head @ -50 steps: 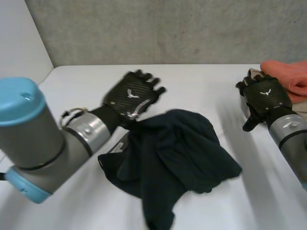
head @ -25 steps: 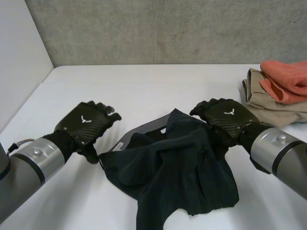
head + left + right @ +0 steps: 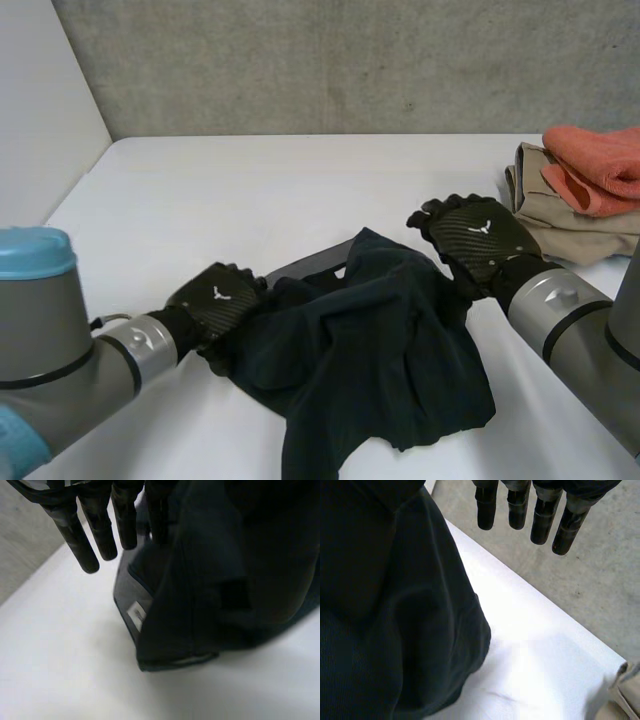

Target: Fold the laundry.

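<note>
A dark crumpled garment (image 3: 370, 350) lies on the white table (image 3: 250, 190), with a grey inner lining and a small white label (image 3: 136, 614) showing at its left edge. My left hand (image 3: 215, 305) rests at that left edge, its fingers (image 3: 90, 535) straight and spread just above the cloth (image 3: 215, 580), holding nothing. At the garment's upper right edge is my right hand (image 3: 475, 235), its straight fingers (image 3: 535, 510) beyond the cloth (image 3: 385, 605) over bare table.
A folded stack stands at the table's back right: an orange cloth (image 3: 595, 165) on top of a beige one (image 3: 570, 225), whose corner (image 3: 627, 695) also appears in the right wrist view. A grey wall runs behind the table.
Both hands came in to the garment: the left from behind it down to its left edge, the right from beside the folded stack to the upper right edge. The garment shifted slightly.
</note>
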Motion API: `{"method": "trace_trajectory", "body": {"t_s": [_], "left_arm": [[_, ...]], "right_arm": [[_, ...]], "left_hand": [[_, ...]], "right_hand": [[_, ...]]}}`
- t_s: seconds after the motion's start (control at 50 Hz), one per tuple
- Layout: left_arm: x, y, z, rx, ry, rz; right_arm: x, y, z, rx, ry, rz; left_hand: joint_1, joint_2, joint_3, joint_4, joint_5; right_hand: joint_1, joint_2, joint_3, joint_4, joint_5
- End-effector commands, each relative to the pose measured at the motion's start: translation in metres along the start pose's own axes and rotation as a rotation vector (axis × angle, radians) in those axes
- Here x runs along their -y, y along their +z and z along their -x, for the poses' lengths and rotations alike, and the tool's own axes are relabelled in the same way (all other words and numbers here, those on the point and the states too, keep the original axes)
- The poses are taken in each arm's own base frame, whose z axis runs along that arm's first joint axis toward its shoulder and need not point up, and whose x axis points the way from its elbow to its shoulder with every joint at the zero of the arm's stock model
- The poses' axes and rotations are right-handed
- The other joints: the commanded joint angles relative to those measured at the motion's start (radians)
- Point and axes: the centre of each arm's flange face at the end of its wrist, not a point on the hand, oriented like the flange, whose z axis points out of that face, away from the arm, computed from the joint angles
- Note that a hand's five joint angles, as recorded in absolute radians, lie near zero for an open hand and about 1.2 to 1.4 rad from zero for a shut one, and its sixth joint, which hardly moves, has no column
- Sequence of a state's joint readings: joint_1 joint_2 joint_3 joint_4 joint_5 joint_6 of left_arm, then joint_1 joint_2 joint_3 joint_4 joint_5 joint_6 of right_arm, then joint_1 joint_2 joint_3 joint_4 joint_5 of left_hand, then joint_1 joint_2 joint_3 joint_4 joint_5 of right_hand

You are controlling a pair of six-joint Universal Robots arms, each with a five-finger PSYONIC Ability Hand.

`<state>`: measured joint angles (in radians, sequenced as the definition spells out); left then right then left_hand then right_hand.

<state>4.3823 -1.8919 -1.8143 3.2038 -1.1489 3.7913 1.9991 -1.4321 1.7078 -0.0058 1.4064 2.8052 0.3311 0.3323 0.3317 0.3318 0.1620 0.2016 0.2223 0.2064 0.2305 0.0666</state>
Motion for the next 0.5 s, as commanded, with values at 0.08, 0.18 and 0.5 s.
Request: {"method": "trace_trajectory", "body": {"t_s": [0.08, 0.18, 0.5], "left_arm": [[-0.010, 0.034, -0.001, 0.023, 0.034, -0.001], [-0.006, 0.041, 0.006, 0.086, 0.054, -0.004], [0.178, 0.008, 0.136, 0.797, 0.217, -0.638]], "right_arm": [[-0.013, 0.000, -0.001, -0.005, 0.007, 0.018], [-0.013, 0.001, -0.002, -0.013, 0.006, 0.010], [0.011, -0.001, -0.027, -0.092, 0.006, -0.067]], "left_hand": [[0.430, 0.429, 0.429, 0.429, 0.425], [1.065, 1.064, 1.065, 1.064, 1.060], [1.065, 1.064, 1.065, 1.064, 1.060]], "right_hand": [[-0.027, -0.048, -0.032, -0.056, -0.067], [-0.027, -0.048, -0.032, -0.056, -0.067], [-0.027, -0.048, -0.032, -0.056, -0.067]]}}
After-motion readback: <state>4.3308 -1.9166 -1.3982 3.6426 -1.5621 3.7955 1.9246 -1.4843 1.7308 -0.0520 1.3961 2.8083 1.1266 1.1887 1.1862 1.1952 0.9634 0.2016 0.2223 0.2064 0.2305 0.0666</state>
